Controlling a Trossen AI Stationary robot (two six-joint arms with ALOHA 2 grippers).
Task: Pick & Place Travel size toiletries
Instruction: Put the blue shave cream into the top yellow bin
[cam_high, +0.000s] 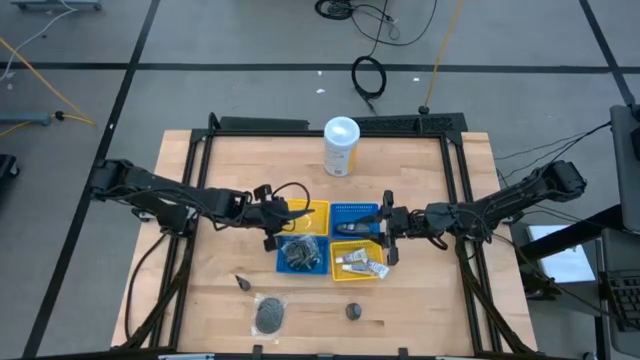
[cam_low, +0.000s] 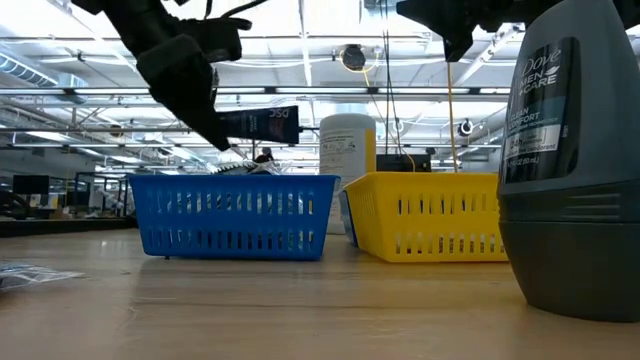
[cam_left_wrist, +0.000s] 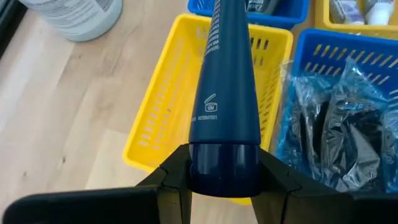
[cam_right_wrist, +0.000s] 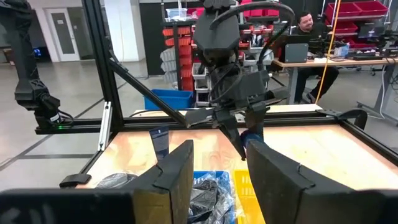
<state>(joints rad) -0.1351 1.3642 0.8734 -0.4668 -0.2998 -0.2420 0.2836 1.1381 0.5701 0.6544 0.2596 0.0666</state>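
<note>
The left tool (cam_left_wrist: 214, 174) is clamped on the cap end of a dark blue tube (cam_left_wrist: 224, 87). It holds the tube in the air over the yellow tray (cam_left_wrist: 186, 106) in the middle of the surface (cam_high: 200, 290). The tube points away from the tool, toward the far blue tray (cam_high: 357, 213).

Four small trays sit together in a square in the middle of the surface. The near blue tray (cam_high: 300, 255) is full of crinkly dark packets (cam_left_wrist: 339, 124). The near yellow tray (cam_high: 360, 262) has small white tubes (cam_high: 362, 262) lying in it.

The right tool (cam_high: 388, 228) hangs above the two trays on the right side of the square. Its fingers (cam_right_wrist: 180, 168) are spread apart with nothing between them.

A tall white canister (cam_high: 341, 146) stands near the far edge of the surface. Close to the near edge are a dark mesh puff (cam_high: 270, 316), an upright dark blue tube and a dark round bottle (cam_high: 352, 311). In the low view that bottle (cam_low: 565, 160) looks big and grey, and it stands upright.

A person (cam_right_wrist: 308, 28) sits at a desk in the room behind.
</note>
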